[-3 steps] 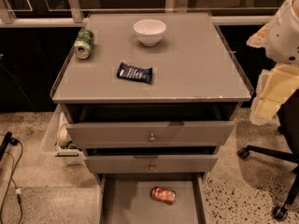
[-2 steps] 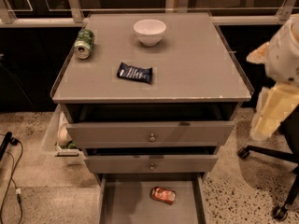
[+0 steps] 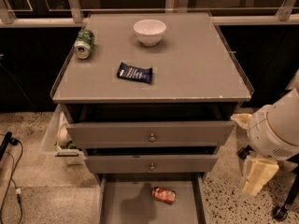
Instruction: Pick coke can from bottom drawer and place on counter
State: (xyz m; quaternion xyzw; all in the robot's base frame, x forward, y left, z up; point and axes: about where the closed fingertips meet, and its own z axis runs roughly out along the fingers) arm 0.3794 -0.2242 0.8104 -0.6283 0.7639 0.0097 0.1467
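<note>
Speckled floor [image 3: 229,204] along the lower edge. Lower centre: bottom drawer [image 3: 126,204] pulled out, coke can [image 3: 163,195] on its side inside, nearer the right wall. Lower right, beside the cabinet and well apart from the can: gripper [image 3: 258,174], wide open. Higher up, counter [image 3: 196,73] carrying a dark snack packet [image 3: 134,73], green can [image 3: 84,43] at upper left, white bowl [image 3: 149,31] farthest back.

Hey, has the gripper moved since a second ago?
Yes. The gripper has moved down: it was beside the front edge of the counter, and now hangs at the right, level with the middle drawer, to the right of the bottom drawer.
</note>
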